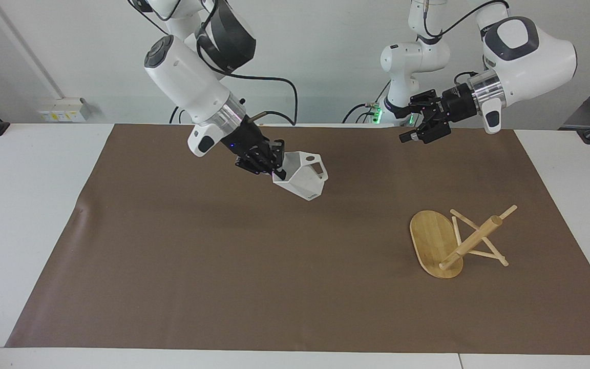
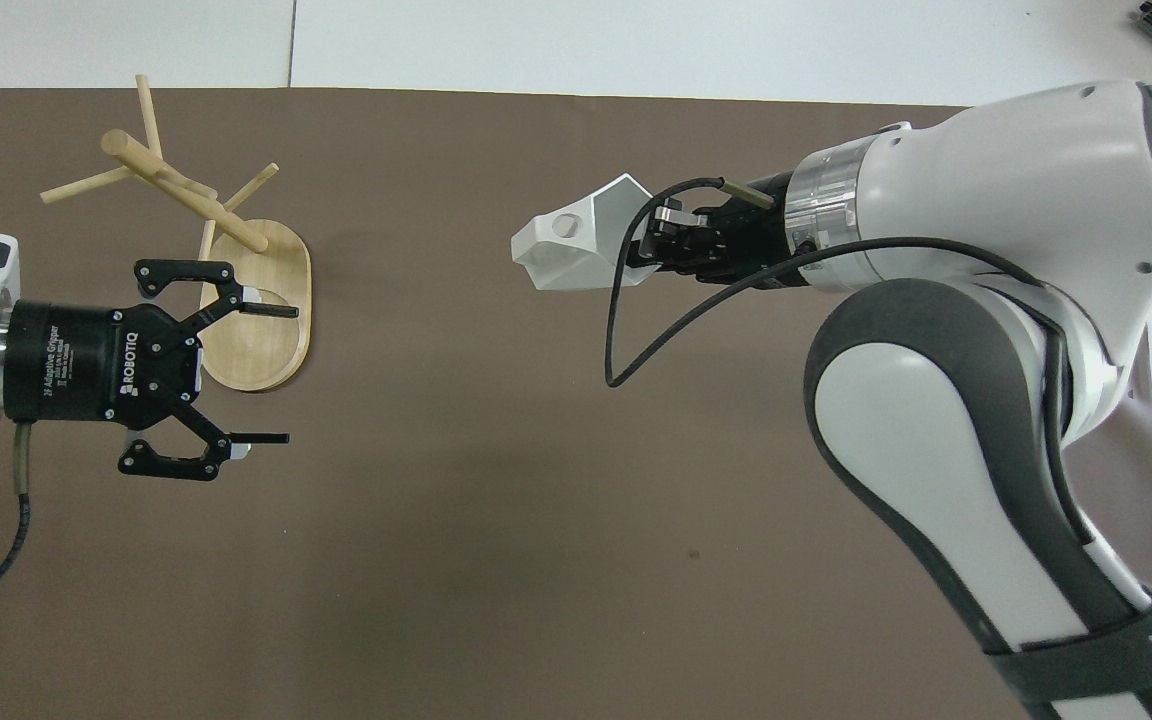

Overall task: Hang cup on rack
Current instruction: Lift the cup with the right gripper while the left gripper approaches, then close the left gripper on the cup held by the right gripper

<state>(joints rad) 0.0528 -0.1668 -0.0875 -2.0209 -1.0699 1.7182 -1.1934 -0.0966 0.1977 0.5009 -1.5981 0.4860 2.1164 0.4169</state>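
The right gripper (image 1: pixel 276 165) holds the cup (image 1: pixel 302 175) by its rim, up over the middle of the desk (image 1: pixel 28 205). The rack (image 1: pixel 456 241) stands upright near the left arm's end. The left gripper (image 1: pixel 418 134) hangs above the desk, jaws wide. The cup is not hung yet.

The right gripper (image 1: pixel 276 166) pinches the cup (image 1: pixel 302 176) at its rim, and the fingertip inside the cup is hidden by its wall. From overhead, the left gripper (image 2: pixel 266 375) covers part of the rack's base (image 2: pixel 266 290) beneath its upper finger.
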